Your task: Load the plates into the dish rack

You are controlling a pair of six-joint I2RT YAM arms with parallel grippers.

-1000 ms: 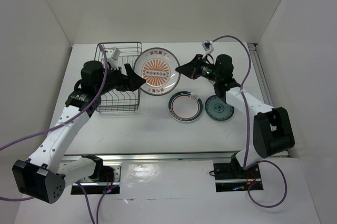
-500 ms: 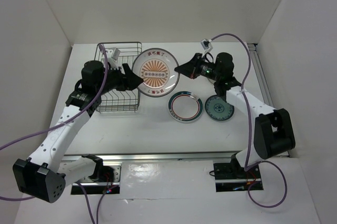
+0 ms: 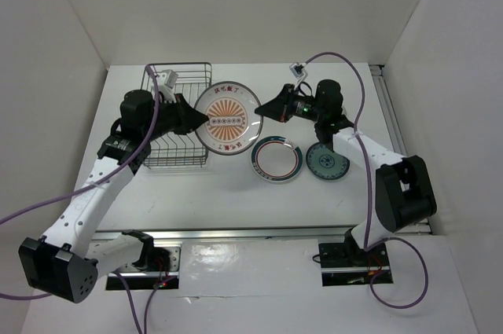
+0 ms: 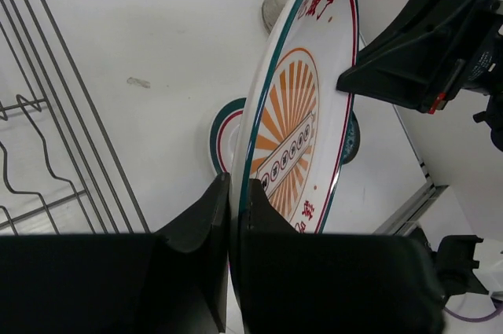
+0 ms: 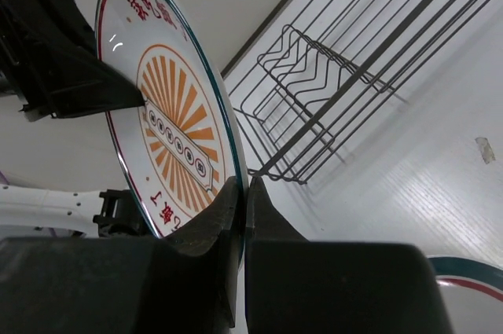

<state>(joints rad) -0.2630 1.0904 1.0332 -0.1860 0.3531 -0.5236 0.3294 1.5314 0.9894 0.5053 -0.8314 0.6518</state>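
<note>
The orange sunburst plate (image 3: pixel 228 118) (image 4: pixel 299 114) (image 5: pixel 173 122) hangs tilted on edge in the air, just right of the dish rack (image 3: pixel 179 118) (image 5: pixel 369 67). My left gripper (image 3: pixel 203 119) (image 4: pixel 236 185) is shut on its left rim. My right gripper (image 3: pixel 263 110) (image 5: pixel 242 185) is shut on the opposite rim. The red-and-teal ringed plate (image 3: pixel 277 159) (image 4: pixel 224 133) and the teal-green plate (image 3: pixel 328 161) lie flat on the table to the right. A small grey round edge (image 4: pixel 277 8) peeks from behind the held plate.
The wire rack holds no plates, and its divider prongs stand upright. White walls close in the table at the back and both sides. A rail (image 3: pixel 393 114) runs along the right edge. Purple cables trail from both arms.
My left gripper has shut on the sunburst plate's left rim. The plate has shifted a little left towards the rack and towards the front, with the right gripper following.
</note>
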